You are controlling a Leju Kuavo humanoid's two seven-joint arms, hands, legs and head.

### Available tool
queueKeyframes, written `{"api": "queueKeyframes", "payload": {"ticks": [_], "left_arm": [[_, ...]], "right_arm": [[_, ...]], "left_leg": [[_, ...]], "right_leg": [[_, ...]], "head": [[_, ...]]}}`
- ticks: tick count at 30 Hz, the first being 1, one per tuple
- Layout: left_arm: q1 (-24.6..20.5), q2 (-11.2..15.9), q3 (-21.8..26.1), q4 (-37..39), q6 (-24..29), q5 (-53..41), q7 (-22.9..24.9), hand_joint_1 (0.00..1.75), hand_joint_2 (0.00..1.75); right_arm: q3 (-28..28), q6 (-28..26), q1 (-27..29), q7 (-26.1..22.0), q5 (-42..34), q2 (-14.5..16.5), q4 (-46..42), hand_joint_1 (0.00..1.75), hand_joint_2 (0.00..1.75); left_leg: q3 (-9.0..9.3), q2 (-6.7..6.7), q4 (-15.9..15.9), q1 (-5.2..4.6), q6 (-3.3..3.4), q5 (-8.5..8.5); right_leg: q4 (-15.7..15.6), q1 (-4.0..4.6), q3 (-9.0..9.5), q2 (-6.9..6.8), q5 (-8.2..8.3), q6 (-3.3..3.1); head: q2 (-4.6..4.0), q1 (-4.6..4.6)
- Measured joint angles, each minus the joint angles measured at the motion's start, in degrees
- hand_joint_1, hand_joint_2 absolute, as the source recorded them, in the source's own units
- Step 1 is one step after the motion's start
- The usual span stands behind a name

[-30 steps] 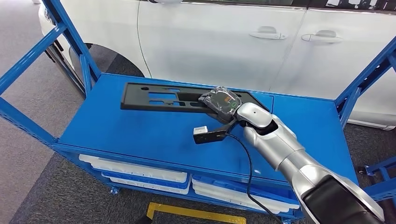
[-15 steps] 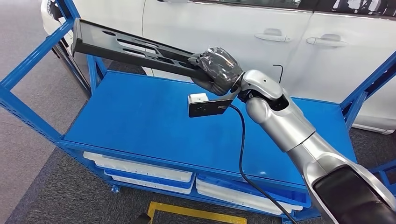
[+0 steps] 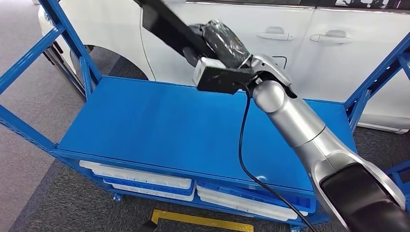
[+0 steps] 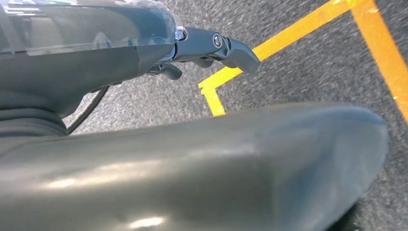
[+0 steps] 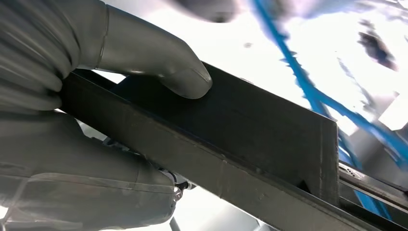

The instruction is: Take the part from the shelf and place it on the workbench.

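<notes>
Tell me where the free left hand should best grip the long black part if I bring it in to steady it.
Probably the raised rim along the long edge, out past the right hand, coming from the robot's left. The black part is held by one end and slants up and away, so most of it is unsupported; the right wrist view shows a rim that fingers could hook. The left hand hangs low.

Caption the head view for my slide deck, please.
Right hand holds the long black part raised above the blue shelf.
</notes>
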Motion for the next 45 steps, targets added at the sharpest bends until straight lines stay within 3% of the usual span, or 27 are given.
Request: {"api": "queueKeyframes", "payload": {"ticks": [2,5,7,8,10,12,13,16,18,22,24,26,27,28,29,31,33,36,38,41,42,43,44,45], "left_arm": [[-0.3,0.0,0.0,0.0,0.3,0.3,0.2,0.0,0.0],[-0.3,0.1,0.1,0.0,1.0,1.2,0.5,0.0,0.0],[-0.2,0.1,0.1,0.0,1.4,1.8,0.5,0.0,0.0],[-0.2,0.1,0.2,0.0,1.5,2.0,0.5,0.0,0.0],[-0.2,0.2,0.4,0.0,1.5,2.1,0.4,0.0,0.0],[-0.1,0.3,0.5,0.0,1.5,2.1,0.4,0.0,0.0],[-0.1,0.3,0.6,0.0,1.5,2.1,0.4,0.0,0.0],[-0.1,0.3,0.6,0.0,1.3,2.0,0.5,0.0,0.0],[-0.1,0.4,0.6,0.0,1.3,2.1,0.5,0.0,0.0],[-0.2,0.5,0.7,0.0,0.9,2.3,0.7,0.0,0.0],[-0.1,0.5,0.9,0.0,0.7,2.6,1.0,0.0,0.0],[0.0,0.6,1.0,0.0,0.5,2.8,1.1,0.0,0.0],[0.1,0.6,1.1,0.0,0.4,2.9,1.1,0.0,0.0],[0.1,0.6,1.1,0.0,0.3,2.9,1.1,0.0,0.0],[0.2,0.7,1.2,0.0,0.3,3.0,1.1,0.0,0.0],[0.1,0.8,1.2,0.0,0.2,3.0,1.1,0.0,0.0],[0.1,0.9,1.4,0.0,0.2,3.0,1.1,0.0,0.0],[0.2,1.0,1.6,0.0,0.2,3.0,1.0,0.0,0.0],[0.2,1.0,1.7,0.0,0.2,3.0,1.0,0.0,0.0],[0.2,1.0,1.8,0.0,0.3,3.1,1.0,0.0,0.0],[0.3,1.0,1.8,0.0,0.4,3.1,1.0,0.0,0.0],[0.3,1.0,1.9,0.0,0.4,3.1,1.0,0.0,0.0],[0.4,1.0,1.9,0.0,0.4,3.1,1.0,0.0,0.0],[0.4,1.0,2.0,0.0,0.5,3.1,0.9,0.0,0.0]], "right_arm": [[-1.0,-1.4,-1.2,-0.1,-7.1,2.1,-1.6,1.75,1.75],[-2.5,-4.6,-0.9,-1.3,-15.7,5.2,-5.4,1.75,1.75],[-3.3,-7.0,0.3,-1.8,-19.4,6.8,-9.0,1.75,1.75],[-3.6,-8.1,1.2,-2.1,-20.8,7.4,-10.9,1.75,1.75],[-3.8,-10.2,4.2,-3.1,-22.7,8.3,-14.5,1.75,1.75],[-3.8,-11.5,7.6,-4.3,-23.0,8.7,-17.3,1.75,1.75],[-3.8,-11.9,9.1,-4.7,-22.9,8.8,-18.4,1.75,1.75],[-4.0,-12.5,11.5,-5.3,-22.4,9.3,-22.0,1.75,1.75],[-4.6,-12.6,12.3,-5.2,-21.9,9.6,-24.1,1.75,1.75],[-6.6,-12.3,13.4,-4.5,-21.0,9.7,-26.4,1.75,1.75],[-7.7,-11.9,13.2,-4.1,-20.8,9.7,-26.9,1.75,1.75],[-8.5,-11.5,13.0,-3.7,-20.7,9.7,-27.0,1.75,1.75],[-8.8,-11.4,13.0,-3.5,-20.8,9.7,-26.9,1.75,1.75],[-9.0,-11.4,12.9,-3.3,-20.8,9.7,-26.8,1.75,1.75],[-9.2,-11.3,12.8,-3.2,-20.9,9.7,-26.7,1.75,1.75],[-9.4,-11.3,12.5,-3.2,-20.9,9.7,-26.5,1.75,1.75],[-9.7,-11.3,12.1,-3.3,-21.0,9.7,-26.5,1.75,1.75],[-9.9,-11.3,11.9,-3.3,-21.0,9.7,-26.3,1.75,1.75],[-10.0,-11.3,11.8,-3.4,-21.0,9.7,-26.3,1.75,1.75],[-10.1,-11.3,11.7,-3.6,-21.3,9.6,-25.9,1.75,1.75],[-10.1,-11.3,11.7,-3.7,-21.5,9.6,-25.7,1.75,1.75],[-10.1,-11.3,11.7,-3.8,-21.7,9.5,-25.4,1.75,1.75],[-10.1,-11.3,11.7,-4.1,-21.9,9.5,-25.2,1.74,1.75],[-10.1,-11.3,11.7,-4.4,-22.0,9.5,-24.9,1.74,1.75]], "left_leg": [[2.89,-0.02,-6.2,-0.21,0.46,2.01],[3.59,-0.16,-7.6,-0.22,1.1,2.1],[3.82,-0.13,-8.2,0.07,1.7,2.38],[3.95,-0.1,-8.5,0.21,1.96,2.5],[3.99,-0.09,-8.5,0.18,2.23,2.49],[3.99,-0.14,-8.4,0.16,2.31,2.4],[3.99,-0.2,-8.3,0.15,2.28,2.34],[3.93,-0.29,-7.8,0.03,1.83,2.0],[3.86,-0.25,-7.7,-0.1,1.32,1.8],[3.65,-0.16,-6.9,-0.05,0.12,0.94],[1.36,-0.07,-1.7,0.05,-0.34,-2.14],[-2.15,-0.06,5.9,0.11,-0.66,-5.45],[-3.23,-0.06,8.1,0.11,-0.72,-5.89],[-3.32,-0.06,8.2,0.11,-0.71,-5.2],[-2.38,-0.06,6.1,0.11,-0.6,-3.54],[1.22,-0.05,-1.7,0.02,-0.16,0.35],[3.53,-0.07,-6.7,-0.17,0.36,1.85],[3.87,-0.15,-7.9,-0.07,1.15,1.94],[4.06,-0.12,-8.3,0.25,1.75,2.26],[4.08,-0.03,-8.4,0.29,2.06,2.36],[4.07,-0.01,-8.4,0.29,2.07,2.35],[4.06,-0.01,-8.3,0.31,2.06,2.33],[4.07,-0.04,-8.3,0.34,2.0,2.29],[4.09,-0.08,-8.2,0.38,1.89,2.22]], "right_leg": [[0.2,0.23,-0.09,0.04,-0.18,0.35],[0.1,0.47,-0.14,-0.02,-0.27,1.07],[1.6,0.49,-0.72,-0.08,-1.54,1.58],[3.8,0.44,-1.7,-0.09,-2.95,1.82],[11.4,0.16,-5.21,-0.11,-6.49,2.24],[16.4,-0.1,-7.71,-0.12,-7.64,2.46],[15.5,-0.18,-7.4,-0.12,-6.59,2.44],[4.2,-0.1,-2.12,-0.14,-1.34,1.96],[0.4,0.17,-0.33,-0.1,-0.37,1.49],[-0.3,0.1,0.02,-0.13,-0.04,0.22],[-0.6,-0.05,0.2,-0.28,0.12,-0.27],[-0.6,0.06,0.2,-0.33,0.08,-0.46],[-0.5,0.11,0.21,-0.31,0.05,-0.5],[-0.5,0.15,0.23,-0.28,0.02,-0.5],[-0.4,0.18,0.27,-0.22,-0.02,-0.47],[-0.2,0.31,0.29,-0.12,-0.2,-0.24],[0.1,0.53,0.06,-0.08,-0.3,0.18],[0.2,0.63,-0.14,-0.11,-0.32,0.96],[2.4,0.6,-1.07,-0.11,-1.94,1.58],[13.3,0.11,-6.16,-0.13,-7.09,2.35],[16.1,-0.08,-7.53,-0.14,-7.76,2.52],[16.7,-0.28,-7.92,-0.15,-7.32,2.65],[14.7,-0.46,-7.04,-0.18,-5.77,2.71],[10.8,-0.6,-5.16,-0.22,-3.62,2.7]], "head": [[0.0,-0.01],[0.0,-0.01],[0.0,0.0],[0.0,0.0],[0.0,0.0],[0.0,0.01],[0.0,0.01],[0.0,0.0],[0.0,0.0],[0.0,0.0],[0.0,0.0],[0.0,0.0],[0.0,0.0],[0.0,0.0],[0.0,0.0],[0.0,0.0],[0.0,0.0],[0.0,0.0],[0.0,0.0],[0.0,0.0],[0.0,0.0],[0.0,0.0],[0.0,0.0],[0.0,0.0]]}}
